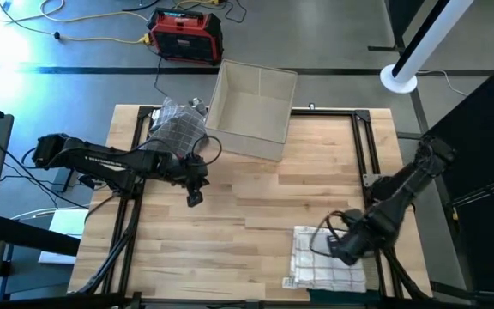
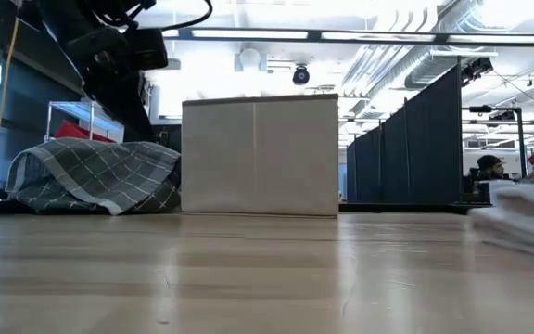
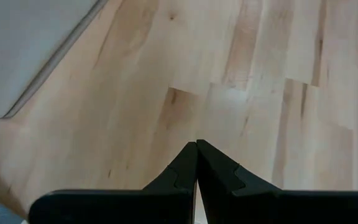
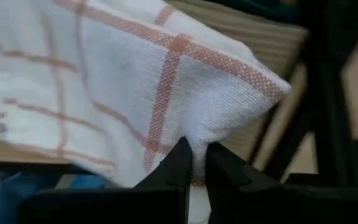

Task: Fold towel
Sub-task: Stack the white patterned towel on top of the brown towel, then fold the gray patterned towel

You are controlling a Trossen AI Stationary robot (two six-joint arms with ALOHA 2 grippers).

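The white, red-checked cloth towel [image 1: 320,257] sat at the light wooden desk [image 1: 256,206]'s near right corner, well away from the open beige box [image 1: 251,110]. Right gripper [image 4: 194,163] had its jaws pinching a thin corner, which looked likely to slip. Left gripper [image 3: 196,158] hung nearer the box, jaws pressed together on nothing.

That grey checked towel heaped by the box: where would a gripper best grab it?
Probably a loose outer edge of the grey checked towel, on the side facing the open table, coming from above. It lies crumpled against the cardboard box, so that side is blocked. The shut left gripper hovers nearby.
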